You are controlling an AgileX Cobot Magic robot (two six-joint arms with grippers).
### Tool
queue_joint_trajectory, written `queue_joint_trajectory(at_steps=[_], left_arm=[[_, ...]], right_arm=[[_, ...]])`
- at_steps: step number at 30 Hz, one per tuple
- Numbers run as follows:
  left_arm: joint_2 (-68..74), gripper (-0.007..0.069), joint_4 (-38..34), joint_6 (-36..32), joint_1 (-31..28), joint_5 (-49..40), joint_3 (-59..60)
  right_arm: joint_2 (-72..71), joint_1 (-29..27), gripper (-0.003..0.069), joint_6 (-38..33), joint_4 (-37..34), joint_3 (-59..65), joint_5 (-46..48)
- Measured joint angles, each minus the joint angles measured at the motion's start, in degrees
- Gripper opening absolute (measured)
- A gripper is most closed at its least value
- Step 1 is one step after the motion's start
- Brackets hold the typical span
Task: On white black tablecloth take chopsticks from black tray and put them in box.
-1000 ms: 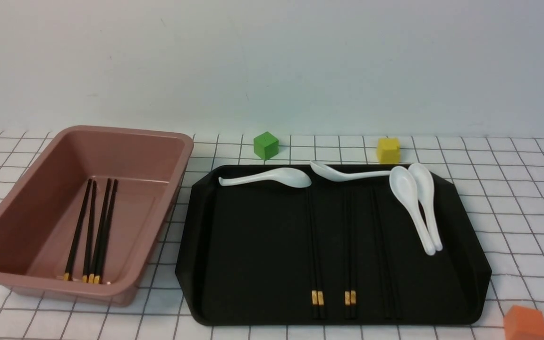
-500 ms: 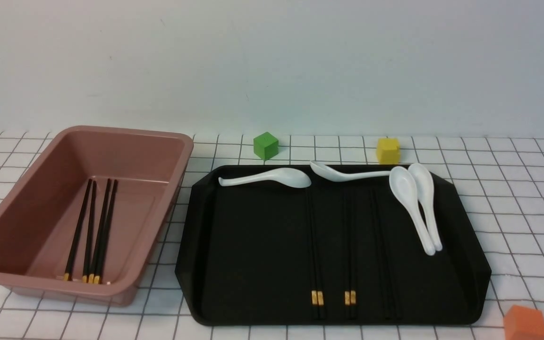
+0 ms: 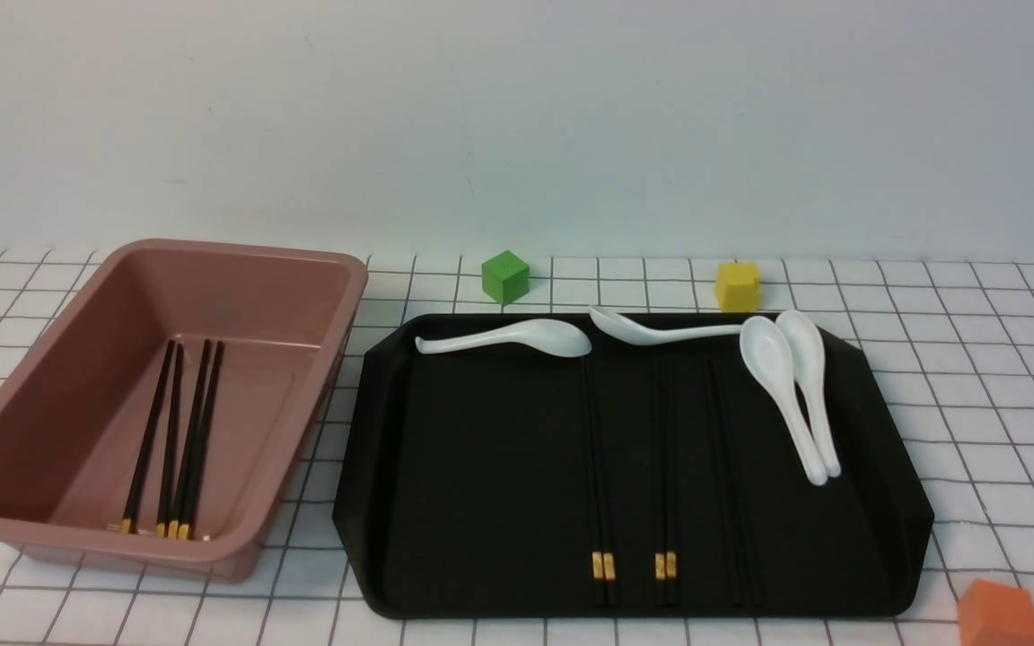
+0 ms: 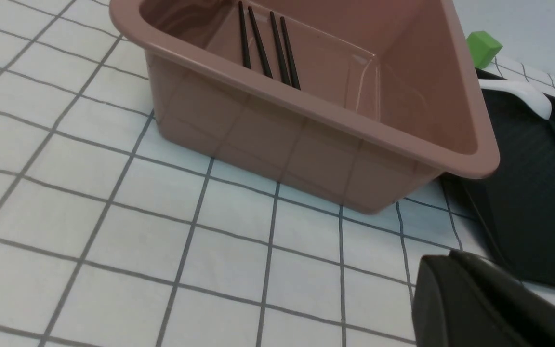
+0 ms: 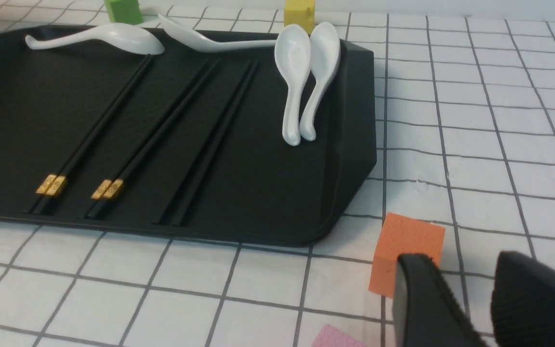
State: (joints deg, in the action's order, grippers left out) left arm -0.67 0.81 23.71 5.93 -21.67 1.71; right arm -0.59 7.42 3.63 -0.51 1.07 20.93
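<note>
Nothing shifted since last frames; left gripper pressed together, right spread. We still have chopsticks to box.

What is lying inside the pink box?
Inside the box, four black chopsticks lie on the bottom, gold bands toward the near side. The near wall's rim may cover their blunt tips, so these I cannot see.

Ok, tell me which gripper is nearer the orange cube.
Right. The right gripper is just beside the orange cube; the left gripper is over by the pink box.
</note>
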Motion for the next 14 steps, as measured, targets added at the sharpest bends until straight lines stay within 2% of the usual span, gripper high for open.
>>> queue_joint_trajectory(at_steps=[14], left_arm=[[0.0,0.0022,0.0,0.0,0.0,0.0,0.0]], right_arm=[[0.0,0.0,0.0240,0.0,-0.1,0.0,0.0]])
